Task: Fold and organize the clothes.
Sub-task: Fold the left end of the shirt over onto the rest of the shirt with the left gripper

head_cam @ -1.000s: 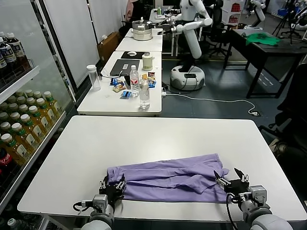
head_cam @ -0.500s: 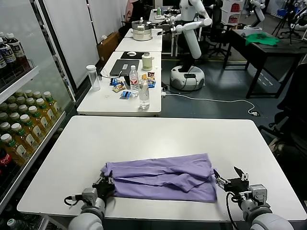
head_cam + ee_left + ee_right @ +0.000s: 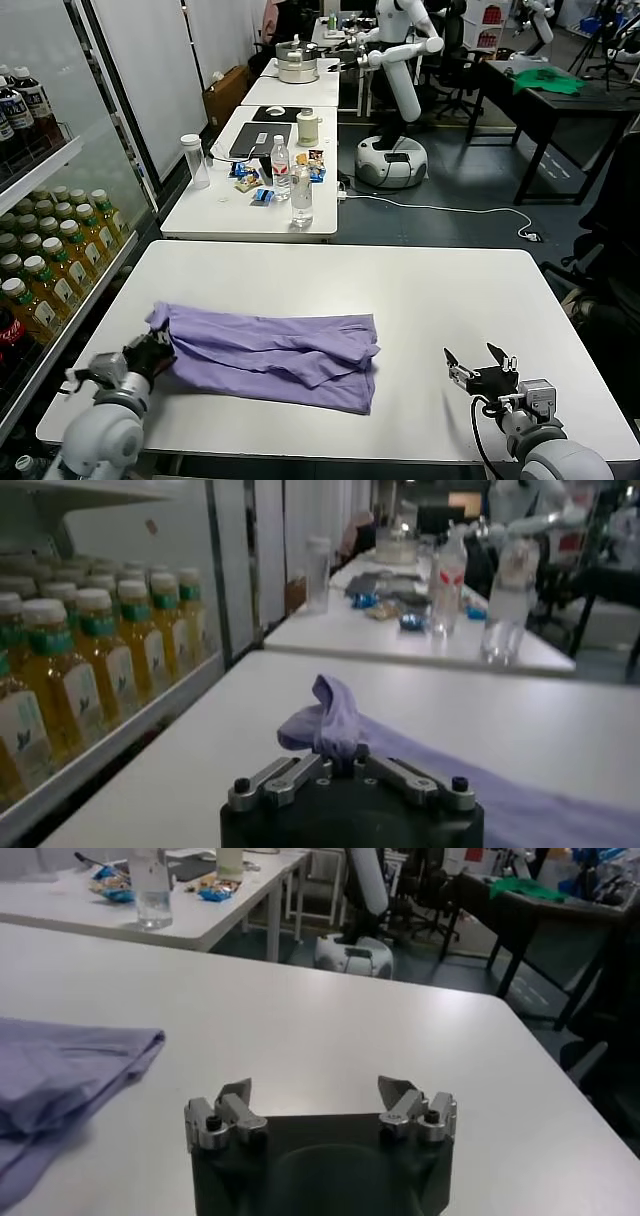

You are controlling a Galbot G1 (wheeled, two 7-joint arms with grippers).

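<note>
The lavender-purple T-shirt (image 3: 270, 352) lies folded in a long crumpled band on the left half of the white table (image 3: 430, 290). My left gripper (image 3: 150, 352) is shut on the shirt's left end near the table's left edge; in the left wrist view a bunch of the shirt's fabric (image 3: 335, 715) rises from between the closed gripper (image 3: 340, 760). My right gripper (image 3: 480, 368) is open and empty, low over the table's front right, well clear of the shirt's right end. The right wrist view shows the spread gripper (image 3: 318, 1096) and the shirt (image 3: 60, 1073) off to one side.
A drinks fridge with bottles (image 3: 45, 250) stands along the table's left side. A second table (image 3: 250, 190) behind holds water bottles, snacks and a laptop. A black desk with a green cloth (image 3: 548, 82) and another robot (image 3: 400, 60) are far back.
My left gripper has dragged the shirt leftward across the table while holding its end. The right gripper has stayed at the front right, open.
</note>
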